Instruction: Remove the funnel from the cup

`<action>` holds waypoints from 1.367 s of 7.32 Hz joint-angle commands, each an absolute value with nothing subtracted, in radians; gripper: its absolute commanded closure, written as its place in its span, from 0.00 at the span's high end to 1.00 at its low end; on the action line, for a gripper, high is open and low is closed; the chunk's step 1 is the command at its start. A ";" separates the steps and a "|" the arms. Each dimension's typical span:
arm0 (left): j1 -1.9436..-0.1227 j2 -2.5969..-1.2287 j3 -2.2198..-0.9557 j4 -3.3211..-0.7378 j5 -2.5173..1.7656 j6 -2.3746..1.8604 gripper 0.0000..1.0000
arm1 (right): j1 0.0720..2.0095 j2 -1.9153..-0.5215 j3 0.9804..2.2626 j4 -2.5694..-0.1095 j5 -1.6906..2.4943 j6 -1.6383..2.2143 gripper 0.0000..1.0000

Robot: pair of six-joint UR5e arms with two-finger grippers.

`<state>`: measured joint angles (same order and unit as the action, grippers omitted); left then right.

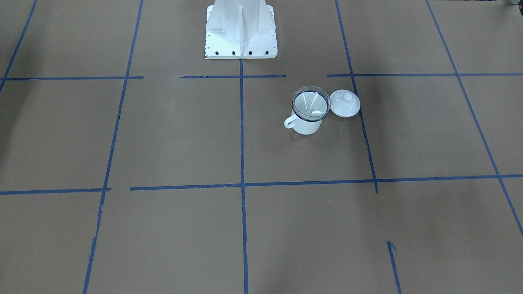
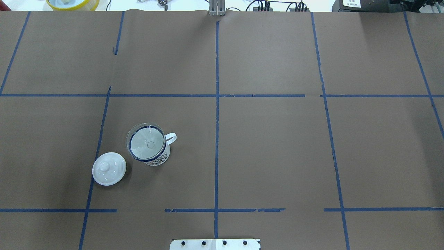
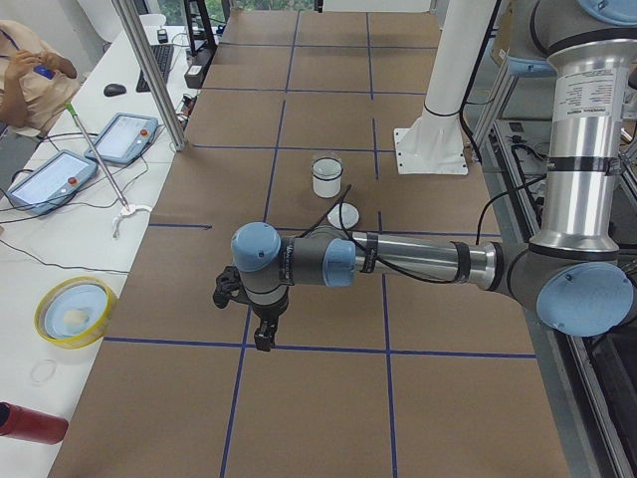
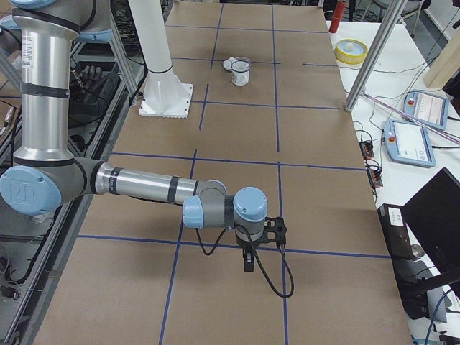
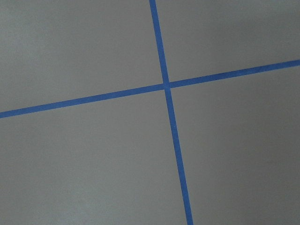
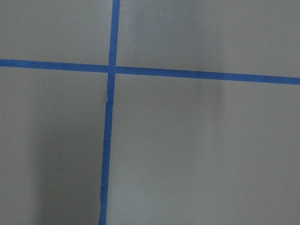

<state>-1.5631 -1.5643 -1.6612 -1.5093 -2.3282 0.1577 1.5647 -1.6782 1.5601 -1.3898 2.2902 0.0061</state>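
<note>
The cup (image 1: 307, 125) is a white enamel mug with a dark blue rim, standing upright on the brown table. The clear funnel (image 1: 311, 103) sits in its mouth, spout down. Both also show in the overhead view, the cup (image 2: 158, 160) and the funnel (image 2: 146, 141). My left gripper (image 3: 264, 339) shows only in the exterior left view, hanging above the table well away from the cup; I cannot tell whether it is open. My right gripper (image 4: 249, 264) shows only in the exterior right view, far from the cup (image 4: 241, 74); its state I cannot tell.
A white round knobbed lid (image 2: 109, 168) lies flat right beside the cup. The white robot pedestal (image 1: 241, 28) stands at the table's robot side. A yellow-rimmed bowl (image 3: 75, 311), a red can (image 3: 30, 423) and teach pendants (image 3: 127, 137) lie on the side bench behind a metal pole (image 3: 149, 70).
</note>
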 commanded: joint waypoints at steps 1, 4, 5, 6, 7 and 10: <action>-1.562 -1.559 -1.652 -1.564 -2.329 0.166 1.00 | 1.565 -1.678 1.560 -1.390 2.290 0.006 1.00; -1.542 -1.589 -1.706 -1.608 -2.330 0.161 1.00 | 1.565 -1.678 1.560 -1.390 2.290 0.006 1.00; -1.511 -1.653 -1.724 -1.617 -2.326 0.157 1.00 | 1.565 -1.678 1.560 -1.390 2.290 0.006 1.00; -1.497 -1.742 -1.698 -1.640 -2.318 0.158 1.00 | 1.565 -1.678 1.560 -1.390 2.290 0.006 1.00; -1.496 -1.800 -1.674 -1.667 -2.284 0.099 1.00 | 1.565 -1.678 1.560 -1.390 2.290 0.006 1.00; -1.389 -1.798 -1.707 -1.788 -2.335 -0.090 1.00 | 1.565 -1.678 1.560 -1.390 2.290 0.006 1.00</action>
